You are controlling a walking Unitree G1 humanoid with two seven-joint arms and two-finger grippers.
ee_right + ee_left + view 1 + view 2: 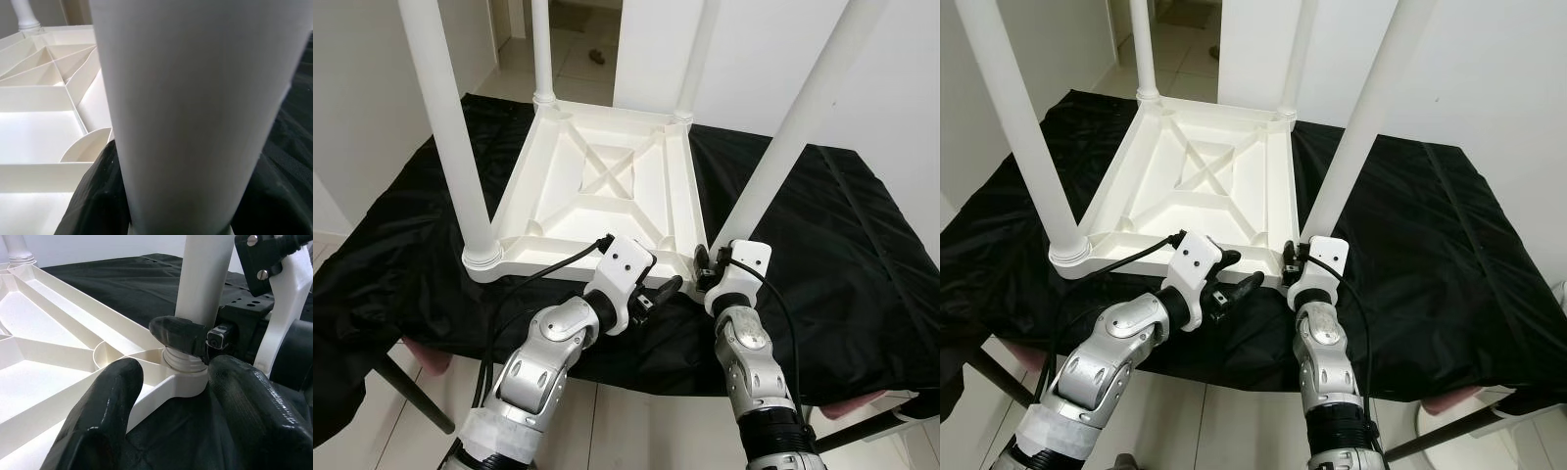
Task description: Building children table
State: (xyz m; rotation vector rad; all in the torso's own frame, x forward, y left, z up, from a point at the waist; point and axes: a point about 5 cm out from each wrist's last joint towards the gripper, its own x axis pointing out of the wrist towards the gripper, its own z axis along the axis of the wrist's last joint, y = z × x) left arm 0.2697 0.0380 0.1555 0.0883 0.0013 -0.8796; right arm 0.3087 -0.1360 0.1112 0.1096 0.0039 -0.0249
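- The upturned table top (607, 186) lies on the cloth (862, 255), which spreads out on every side of it but the far one.
- Four legs (447, 127) stand up from the table top's corners.
- The right gripper (707, 262) sits at the table top's near right corner, closed around the base of the near right leg (808, 108).
- The left gripper (658, 292) is just left of that corner, its fingers apart on either side of the corner's edge.
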